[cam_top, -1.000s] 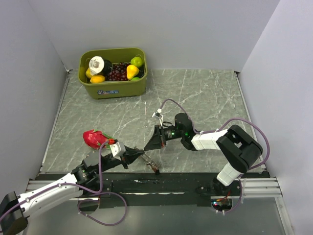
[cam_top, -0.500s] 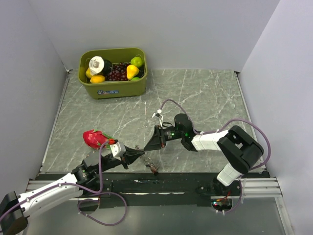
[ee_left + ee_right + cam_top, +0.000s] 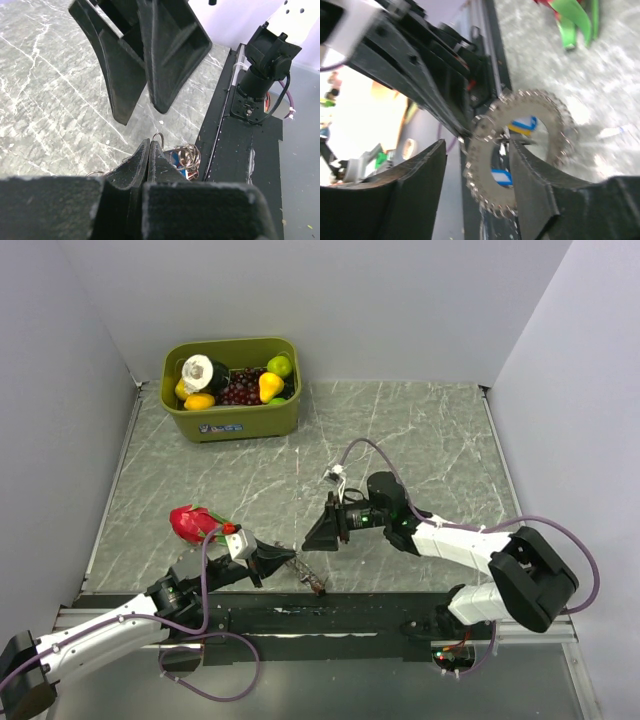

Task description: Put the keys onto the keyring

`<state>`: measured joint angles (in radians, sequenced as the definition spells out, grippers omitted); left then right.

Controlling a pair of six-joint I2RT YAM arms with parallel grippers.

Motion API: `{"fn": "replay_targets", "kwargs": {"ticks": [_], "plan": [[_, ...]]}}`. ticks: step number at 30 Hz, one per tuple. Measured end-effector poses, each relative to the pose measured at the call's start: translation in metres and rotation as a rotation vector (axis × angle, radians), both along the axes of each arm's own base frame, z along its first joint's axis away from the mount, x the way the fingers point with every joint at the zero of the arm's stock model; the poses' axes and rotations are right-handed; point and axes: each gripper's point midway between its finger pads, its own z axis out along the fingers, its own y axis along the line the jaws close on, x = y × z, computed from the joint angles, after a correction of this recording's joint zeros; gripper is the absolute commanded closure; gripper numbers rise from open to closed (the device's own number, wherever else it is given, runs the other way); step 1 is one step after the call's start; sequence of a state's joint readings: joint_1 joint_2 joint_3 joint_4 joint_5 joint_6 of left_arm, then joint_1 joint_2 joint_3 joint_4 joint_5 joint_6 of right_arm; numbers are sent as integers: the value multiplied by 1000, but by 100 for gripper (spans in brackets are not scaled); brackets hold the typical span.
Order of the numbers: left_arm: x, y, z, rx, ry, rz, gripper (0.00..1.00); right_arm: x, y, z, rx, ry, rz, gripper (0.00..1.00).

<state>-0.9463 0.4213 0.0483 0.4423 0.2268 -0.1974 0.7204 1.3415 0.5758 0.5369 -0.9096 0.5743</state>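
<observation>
While clamping the left gripper (image 3: pixel 150 145) totally shut on a little ring of the keyring (image 3: pixel 532 102), holding that grey chain loop low by the near edge of the table (image 3: pixel 420 440). Parking the keys (image 3: pixel 316 585) in a bunch just under the pinched tips, near the black rail (image 3: pixel 380 605), showing a bit of blue. Hovering the right gripper (image 3: pixel 141 114) just beside the loop, with fingers (image 3: pixel 170 50) spread apart and gripping nothing.

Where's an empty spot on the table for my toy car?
Bare marble table stretches right of the green bin to the wall, and between bin and dragon fruit. Crowded near the front: left gripper pinching the keyring, open right gripper, keys.
</observation>
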Motion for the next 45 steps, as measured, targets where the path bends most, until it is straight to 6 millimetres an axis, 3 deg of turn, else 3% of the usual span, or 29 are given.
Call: {"fn": "replay_targets", "kwargs": {"ticks": [3,9,17,18,19,21,22,24,25,26,34,36,37,40,42,43,45], "plan": [[0,0,0,0,0,1,99,-1,-6,-11,-50,-20,-16,27],[1,0,-1,2,2,5,99,-7,-14,-28,-135,-63,-30,24],[2,0,-4,13,10,13,99,-35,-2,-51,-280,-109,-6,26],[3,0,-4,13,10,13,99,-35,-1,-52,-291,-114,-12,30],[3,0,-4,13,10,14,99,-33,-1,-54,-302,-120,-26,42],[3,0,-4,13,10,13,99,-29,-3,-57,-322,-126,-49,53],[3,0,-4,11,8,14,99,-28,-3,-59,-332,-125,-58,64],[4,0,-3,9,7,19,99,-26,-2,-59,-342,-132,-75,74],[4,0,-3,8,7,21,99,-24,-1,-57,-344,-141,-84,90],[5,0,-2,7,6,26,99,-22,1,-55,-345,-152,-91,96],[8,-1,-6,28,21,36,98,-21,6,-54,-367,-169,-106,100],[9,-3,-3,34,23,36,91,-21,7,-53,-372,-177,-108,100],[10,-4,-2,37,23,37,74,-21,7,-53,-374,-182,-109,100],[13,-9,6,52,22,32,45,-20,7,-53,-377,-189,-117,100],[14,-14,19,46,14,24,36,-19,7,-53,-378,-193,-126,100],[15,-16,25,40,9,22,16,-18,7,-53,-378,-195,-130,100],[17,-21,43,17,-2,20,7,-17,6,-52,-379,-202,-139,100]]}}
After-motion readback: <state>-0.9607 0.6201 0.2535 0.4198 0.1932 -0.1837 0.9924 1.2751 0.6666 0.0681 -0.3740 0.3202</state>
